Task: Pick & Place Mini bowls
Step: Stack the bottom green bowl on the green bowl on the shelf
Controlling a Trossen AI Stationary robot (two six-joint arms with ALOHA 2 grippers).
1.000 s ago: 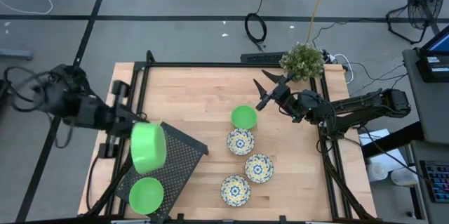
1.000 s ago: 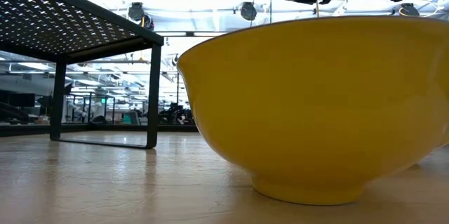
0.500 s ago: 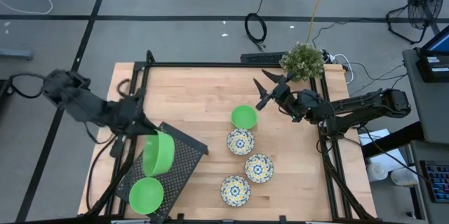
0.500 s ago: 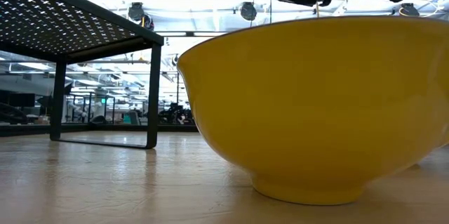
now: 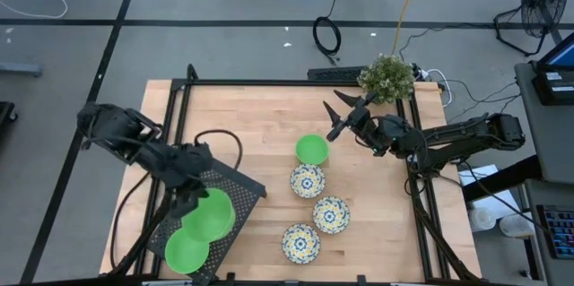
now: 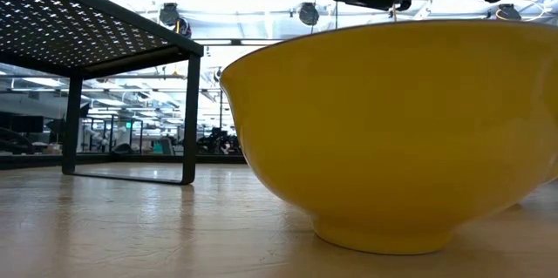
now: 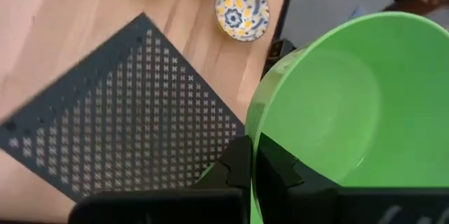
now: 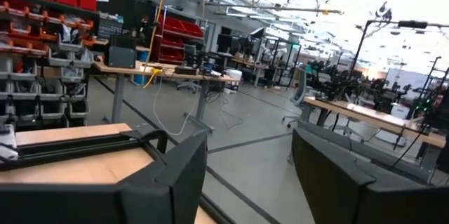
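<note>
Left claw (image 5: 193,207) clenched on green bowl's (image 5: 209,214) rim, over mesh tray (image 5: 235,187); right claw (image 5: 341,116) spread.

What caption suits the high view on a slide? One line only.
Left gripper holds a green mini bowl over the black mesh tray; right gripper waits open.

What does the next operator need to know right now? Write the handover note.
Left tool: shut on a green mini bowl, holding it by the rim over the black mesh tray.
Right tool: open, empty, raised above the table just beyond the loose green bowl.
Done: one green bowl on the tray at its near end.
Left: set down the held bowl; then the loose green bowl and the three floral bowls, all on the wooden table right of the tray.
</note>
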